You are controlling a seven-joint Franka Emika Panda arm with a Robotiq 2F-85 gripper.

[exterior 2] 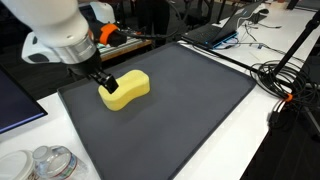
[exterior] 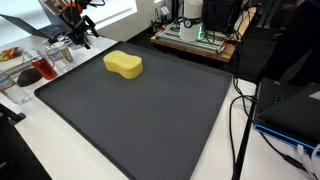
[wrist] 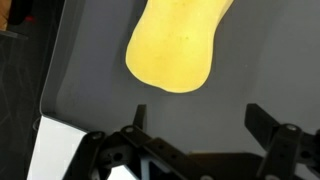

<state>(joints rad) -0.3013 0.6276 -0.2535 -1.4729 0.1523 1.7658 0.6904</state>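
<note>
A yellow peanut-shaped sponge (exterior: 123, 65) lies on a dark grey mat (exterior: 150, 120) near its far edge, and appears in both exterior views (exterior 2: 126, 90). My gripper (exterior 2: 103, 82) hangs just beside one end of the sponge, with the white arm above it. In the wrist view the sponge (wrist: 178, 45) lies ahead of my gripper (wrist: 197, 120), a strip of bare mat (wrist: 90, 90) between them. The two black fingers (wrist: 260, 122) stand wide apart with nothing between them. The gripper (exterior: 84, 41) is small and dark at the mat's corner in an exterior view.
Plastic containers and red items (exterior: 30, 70) crowd the table beside the mat. Electronics (exterior: 195, 33) stand behind it. Black cables (exterior 2: 288, 82) and a laptop (exterior 2: 215, 32) lie off the mat's other sides. Clear tubs (exterior 2: 45, 163) sit near one corner.
</note>
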